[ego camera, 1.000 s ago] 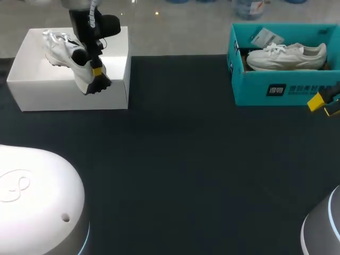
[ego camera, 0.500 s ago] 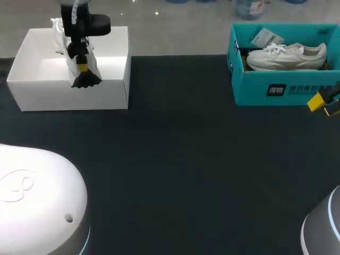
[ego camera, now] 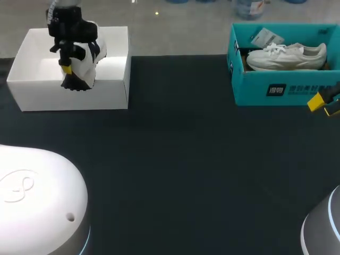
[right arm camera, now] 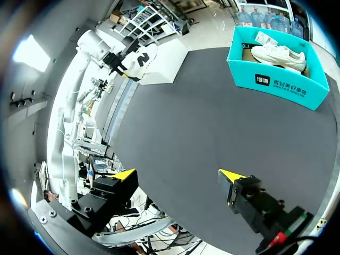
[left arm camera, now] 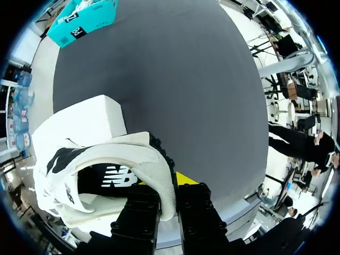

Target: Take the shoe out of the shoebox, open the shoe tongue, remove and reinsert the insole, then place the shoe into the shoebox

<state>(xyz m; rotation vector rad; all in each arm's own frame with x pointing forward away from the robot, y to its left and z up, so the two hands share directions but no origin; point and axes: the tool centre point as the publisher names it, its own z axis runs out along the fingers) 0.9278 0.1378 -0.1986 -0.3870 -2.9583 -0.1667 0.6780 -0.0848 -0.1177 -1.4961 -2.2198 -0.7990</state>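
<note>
**Left claw** (ego camera: 66, 69), clenched on the shoe (ego camera: 85, 57). The left arm enters at the far left corner. Its black wrist stands over the white shoebox (ego camera: 69, 99) and its fingers point downward. In the left wrist view the claw (left arm camera: 167, 184) pinches the padded white rim of the shoe (left arm camera: 106, 162) from two sides. One yellow tip shows on the outer face; the other is hidden inside the opening. The shoe's dark lining lies just beside the fingers, and its toe extends away from them. The white shoebox (left arm camera: 90, 114) sits beyond and beneath the shoe. In the head view the shoe hangs tilted under the claw, dark sole lowermost, overlapping the box's near wall. Contact with the box cannot be judged from that view. In the right wrist view the shoe (right arm camera: 141, 57) appears held above the white shoebox (right arm camera: 166, 62).

**Worktop** (ego camera: 180, 159). A dark surface lying between the two claws.

**Teal shoebox** (ego camera: 281, 90). It stands at the far right of the worktop, well apart from the left claw, and contains a white sneaker (ego camera: 287, 56) sitting upright.

**Right claw** (ego camera: 325, 103), released. Only its yellow tips show at the right edge, just beside the near wall of the teal shoebox. In its own view the right claw (right arm camera: 178, 175) has its fingers wide apart with nothing between them. The teal shoebox (right arm camera: 276, 81) and the white sneaker (right arm camera: 279, 53) lie ahead of it.
</note>
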